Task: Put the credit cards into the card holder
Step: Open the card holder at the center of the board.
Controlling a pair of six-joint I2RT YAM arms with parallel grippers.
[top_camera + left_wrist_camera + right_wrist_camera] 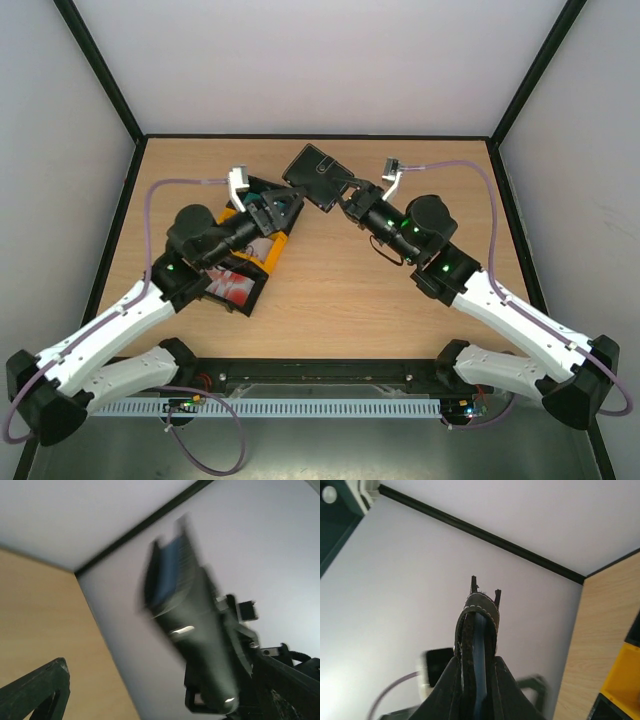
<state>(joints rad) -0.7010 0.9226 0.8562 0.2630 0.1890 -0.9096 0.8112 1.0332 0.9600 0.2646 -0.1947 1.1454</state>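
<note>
My right gripper is shut on the black card holder and holds it above the table's far middle. In the right wrist view the card holder is edge-on between my fingers, with a teal card tucked inside it. My left gripper is open and empty, just left of the card holder. The left wrist view is blurred and shows the card holder with the teal card's edge. Red-and-white cards lie in a black tray under the left arm.
A yellow tray and a black tray sit at the left under the left arm. The yellow tray also shows in the right wrist view. White walls with black frame edges enclose the wooden table.
</note>
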